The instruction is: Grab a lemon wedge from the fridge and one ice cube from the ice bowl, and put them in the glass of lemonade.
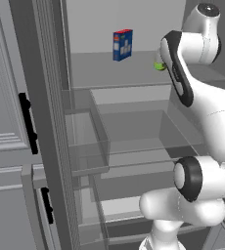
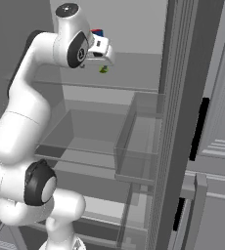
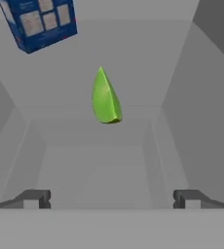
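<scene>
The jaws (image 3: pixel 112 198) stood spread wide and empty, one tip (image 3: pixel 32 198) at each side of the hand view's bottom, aimed into the open fridge (image 1: pixel 134 122). Ahead of them and apart from both tips lay the wedge (image 3: pixel 105 97) — a small yellow-green sliver on the upper shelf (image 1: pixel 109 73), roughly midway across it, pointed end away from the hand. In the right base view the wedge (image 2: pixel 103 70) sat just past the hand; in the left base view it (image 1: pixel 159 65) peeked out beside the forearm near the shelf's right side.

By its look it would be very light, slightly soft and probably slick on the rind, so a hard squeeze could squirt it out sideways. The sensible hold seemed to be across the thick middle, on the two flat cut faces — not at the thin tip, which would give little to press on. Whether those faces lined up with the jaws could not be told.

A blue box (image 3: pixel 38 22) stood further back toward the shelf's left rear corner, well apart from the wedge and unlikely to get in the way.
</scene>
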